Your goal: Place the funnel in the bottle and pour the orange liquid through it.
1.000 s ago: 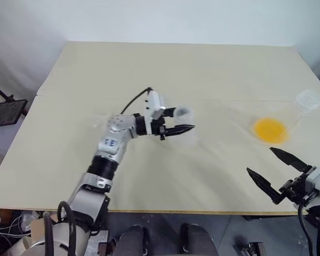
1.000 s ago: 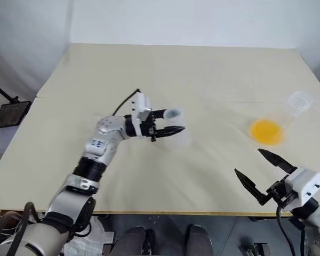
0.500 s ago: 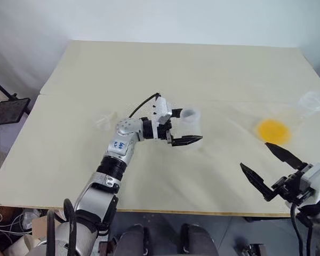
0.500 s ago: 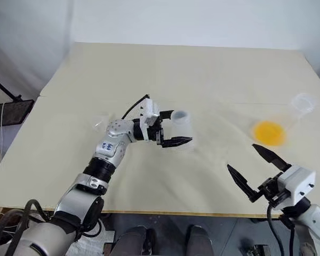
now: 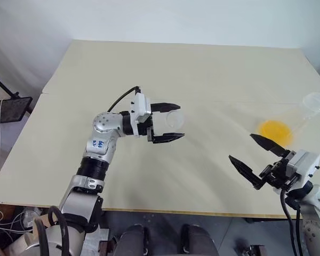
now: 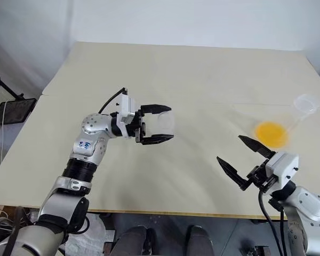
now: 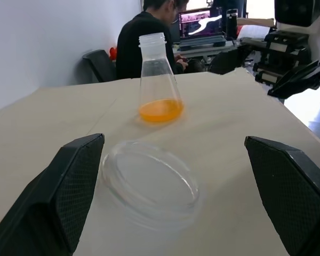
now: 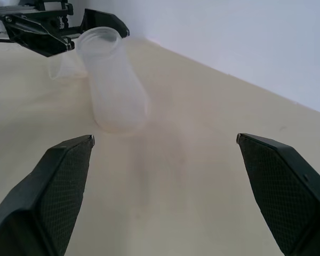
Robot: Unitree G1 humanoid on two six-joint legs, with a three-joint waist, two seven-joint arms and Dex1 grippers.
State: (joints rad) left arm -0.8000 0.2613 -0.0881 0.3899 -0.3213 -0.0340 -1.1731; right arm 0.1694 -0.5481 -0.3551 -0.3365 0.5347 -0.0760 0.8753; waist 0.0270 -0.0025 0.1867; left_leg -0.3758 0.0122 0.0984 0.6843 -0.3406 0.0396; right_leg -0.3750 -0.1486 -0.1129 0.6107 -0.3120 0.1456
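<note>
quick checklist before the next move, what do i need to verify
1. Bottle upright on the table: ok.
2. Funnel seated in the bottle's mouth: not ok, the mouth is bare.
3. Where the funnel lies: cannot tell.
4. Left gripper free to leave: ok, jaws open on either side of the bottle, not clamping it.
5. Right gripper ready to grasp: ok, jaws open and holding nothing.
6. Flask with the orange liquid upright, nothing spilled: ok.
</note>
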